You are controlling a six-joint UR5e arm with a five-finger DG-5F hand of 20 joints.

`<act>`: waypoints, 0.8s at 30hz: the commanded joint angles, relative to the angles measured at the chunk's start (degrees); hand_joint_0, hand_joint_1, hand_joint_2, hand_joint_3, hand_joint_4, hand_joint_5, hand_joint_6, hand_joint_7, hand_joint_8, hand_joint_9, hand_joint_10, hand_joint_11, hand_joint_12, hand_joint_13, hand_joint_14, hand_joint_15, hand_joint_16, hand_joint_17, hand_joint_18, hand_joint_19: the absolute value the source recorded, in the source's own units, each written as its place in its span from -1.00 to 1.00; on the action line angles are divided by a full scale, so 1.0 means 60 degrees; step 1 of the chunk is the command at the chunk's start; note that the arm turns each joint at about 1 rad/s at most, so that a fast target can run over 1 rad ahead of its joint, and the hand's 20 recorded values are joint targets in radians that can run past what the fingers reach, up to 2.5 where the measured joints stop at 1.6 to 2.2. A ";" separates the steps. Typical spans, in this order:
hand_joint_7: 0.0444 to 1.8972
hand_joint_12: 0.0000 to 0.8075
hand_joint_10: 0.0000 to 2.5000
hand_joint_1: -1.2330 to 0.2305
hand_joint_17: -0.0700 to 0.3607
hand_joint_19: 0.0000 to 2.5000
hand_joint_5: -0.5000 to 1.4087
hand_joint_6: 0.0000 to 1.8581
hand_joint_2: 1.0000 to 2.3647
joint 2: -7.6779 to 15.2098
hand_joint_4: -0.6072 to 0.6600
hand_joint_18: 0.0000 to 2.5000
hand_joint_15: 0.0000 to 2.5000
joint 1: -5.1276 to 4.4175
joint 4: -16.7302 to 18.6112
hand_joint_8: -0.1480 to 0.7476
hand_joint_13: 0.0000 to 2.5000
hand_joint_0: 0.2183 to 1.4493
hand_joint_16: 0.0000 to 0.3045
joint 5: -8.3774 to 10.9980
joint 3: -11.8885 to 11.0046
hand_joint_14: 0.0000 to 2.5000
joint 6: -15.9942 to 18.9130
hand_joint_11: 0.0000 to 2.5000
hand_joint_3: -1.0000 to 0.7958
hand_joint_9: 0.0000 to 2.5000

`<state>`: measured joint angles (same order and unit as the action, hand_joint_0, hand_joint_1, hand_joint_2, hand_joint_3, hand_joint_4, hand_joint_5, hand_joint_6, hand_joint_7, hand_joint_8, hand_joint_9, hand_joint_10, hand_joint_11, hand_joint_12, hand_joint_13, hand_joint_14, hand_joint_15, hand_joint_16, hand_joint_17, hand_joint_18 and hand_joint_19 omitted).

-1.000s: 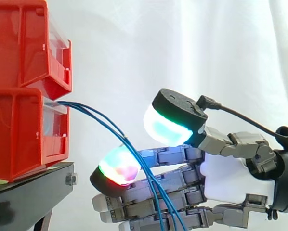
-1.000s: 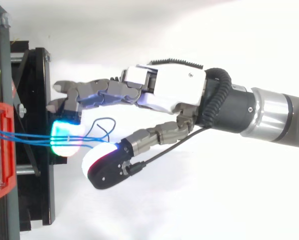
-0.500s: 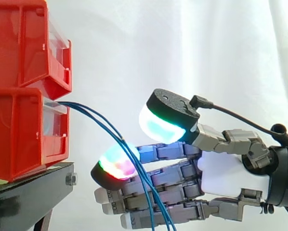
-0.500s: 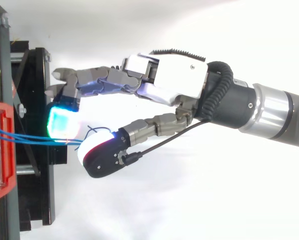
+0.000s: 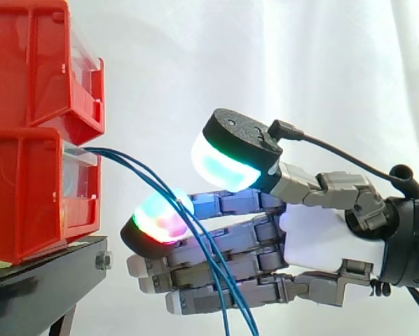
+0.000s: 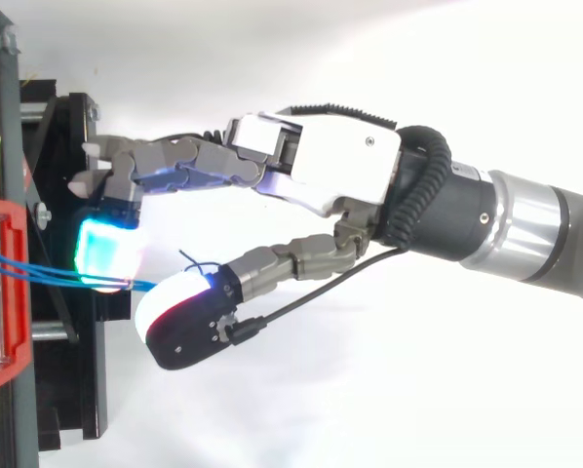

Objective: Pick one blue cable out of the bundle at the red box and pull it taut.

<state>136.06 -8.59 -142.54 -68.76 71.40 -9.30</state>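
Reaching toward the red box (image 5: 27, 189) from its open side, the hand (image 5: 321, 238) is spread open. Its fingers (image 5: 216, 262) lie nearly straight, stacked and pointing at the box, and the thumb (image 5: 220, 164) is held above and apart from them. Blue cables (image 5: 136, 168) come out of the box's front, at the top edge of its clear window. They arc away from it and droop down across the fingers, passing close by the topmost glowing fingertip. From above, the cables (image 6: 38, 270) run from the box into the gap between that fingertip and the thumb. Nothing is pinched, and whether a cable touches a pad I cannot tell. The cables hang slack, not taut. The box sits on a black stand (image 5: 41, 280) with a second red bin (image 5: 27, 63) stacked on top of it. A white curtain (image 5: 265, 56) hangs behind.
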 commanded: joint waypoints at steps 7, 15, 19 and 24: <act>0.20 -0.13 -1.00 -0.27 -0.08 -0.97 -0.60 -0.46 -1.00 0.0306 0.43 -0.98 -0.95 -0.0033 0.0290 0.01 -0.88 -0.40 -0.63 0.0035 -0.0079 -1.00 0.0070 -0.99 -0.42 -0.67; 0.11 -0.13 -1.00 -0.23 -0.09 -0.97 -0.61 -0.35 -0.99 0.0306 0.32 -0.97 -0.95 0.0011 0.0275 0.01 -0.86 -0.34 -0.63 0.0020 -0.0094 -1.00 0.0158 -0.98 -0.32 -0.65; 0.03 -0.13 -1.00 -0.20 -0.09 -0.96 -0.61 -0.32 -0.99 0.0306 0.33 -0.96 -0.95 0.0026 0.0275 0.01 -0.86 -0.34 -0.63 0.0006 -0.0094 -1.00 0.0158 -0.97 -0.32 -0.65; 0.06 -0.14 -1.00 -0.18 -0.10 -0.96 -0.61 -0.34 -0.99 0.0306 0.36 -0.97 -0.94 0.0084 0.0275 0.01 -0.86 -0.35 -0.64 -0.0038 -0.0138 -1.00 0.0275 -0.97 -0.31 -0.65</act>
<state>137.90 -8.25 -140.90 -68.86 70.73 -8.02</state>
